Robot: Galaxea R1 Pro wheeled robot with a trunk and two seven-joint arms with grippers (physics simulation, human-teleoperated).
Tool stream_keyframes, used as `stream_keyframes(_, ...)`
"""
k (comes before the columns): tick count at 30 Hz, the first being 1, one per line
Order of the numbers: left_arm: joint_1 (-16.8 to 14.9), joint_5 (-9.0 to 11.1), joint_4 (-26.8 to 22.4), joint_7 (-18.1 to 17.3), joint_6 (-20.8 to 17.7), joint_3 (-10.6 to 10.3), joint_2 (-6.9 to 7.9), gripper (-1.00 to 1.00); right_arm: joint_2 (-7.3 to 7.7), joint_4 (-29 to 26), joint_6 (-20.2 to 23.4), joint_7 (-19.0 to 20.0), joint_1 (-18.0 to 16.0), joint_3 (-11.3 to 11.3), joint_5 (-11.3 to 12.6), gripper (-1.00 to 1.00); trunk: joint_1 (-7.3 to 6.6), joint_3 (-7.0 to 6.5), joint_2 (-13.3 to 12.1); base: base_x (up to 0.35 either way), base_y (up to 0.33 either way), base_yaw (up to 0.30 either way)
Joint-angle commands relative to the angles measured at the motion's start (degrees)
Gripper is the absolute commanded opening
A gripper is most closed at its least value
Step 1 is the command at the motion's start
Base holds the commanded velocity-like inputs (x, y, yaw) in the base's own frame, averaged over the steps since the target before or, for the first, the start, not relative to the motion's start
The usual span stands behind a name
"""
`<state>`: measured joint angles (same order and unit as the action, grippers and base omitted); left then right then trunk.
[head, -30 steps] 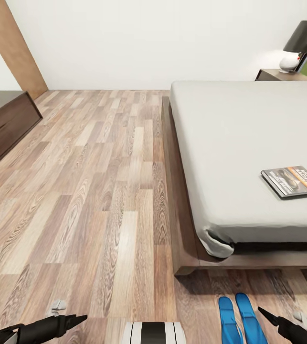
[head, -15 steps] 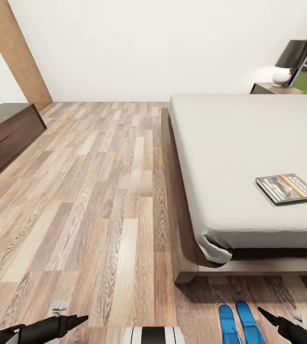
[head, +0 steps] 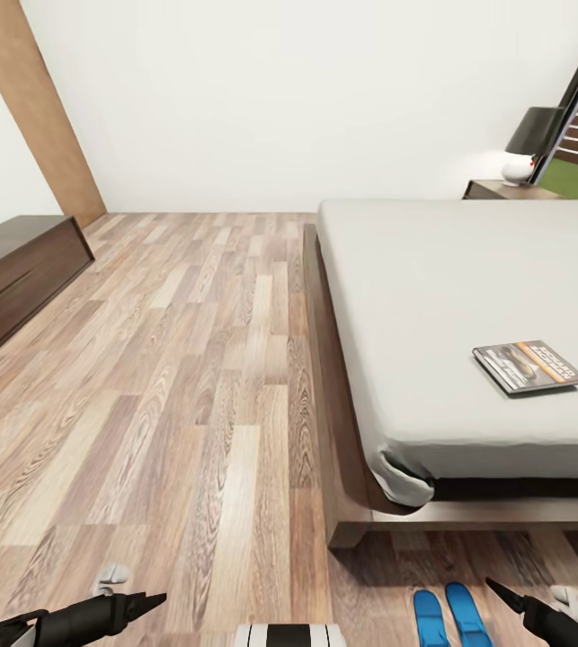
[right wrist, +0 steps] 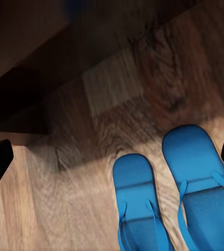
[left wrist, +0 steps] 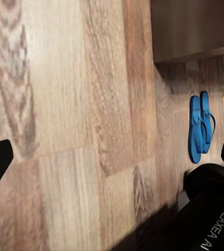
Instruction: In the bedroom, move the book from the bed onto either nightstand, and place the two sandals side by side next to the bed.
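Across the last second the whole head view is shifted downward, which is read as camera motion: more of the far wall is now shown, and the book (head: 529, 366) and the two sandals (head: 453, 615) sit lower in the picture, though neither is judged to have been displaced.

The book is seen lying flat on the pale mattress of the bed (head: 468, 296), near its foot end, well apart from the nightstand (head: 502, 190) beyond the far corner, where a lamp (head: 529, 142) stands. The sandals are laid side by side on the plank floor (head: 190, 359), just off the bed's foot.

The left gripper (head: 149, 600) and right gripper (head: 497, 590) are held low; in both wrist views the fingers are spread wide with nothing between them.

The book is judged thin, light and slightly flexible; a pinch across one free edge, probably the edge nearest the robot, is thought best, since little thickness is offered against the soft mattress.
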<state>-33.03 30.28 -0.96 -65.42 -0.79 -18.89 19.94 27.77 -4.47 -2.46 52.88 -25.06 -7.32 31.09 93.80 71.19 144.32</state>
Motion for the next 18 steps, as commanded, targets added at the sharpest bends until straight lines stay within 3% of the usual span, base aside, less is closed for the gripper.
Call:
stream_keyframes(1, 0.0, 0.5, 0.0, -0.1, -0.1, -0.5, 0.01, 1.0, 0.0, 0.1, -0.3, 0.2, 0.0, -0.4, -0.5, 1.0, -0.03, -0.19, 0.0, 0.0, 0.0, 0.0)
stream_keyframes(18, 0.0, 0.5, 0.0, -0.1, -0.1, -0.5, 0.01, 1.0, 0.0, 0.1, -0.4, 0.1, 0.0, -0.4, -0.5, 1.0, -0.47, -3.95, -0.2, 0.0, 0.0, 0.0)
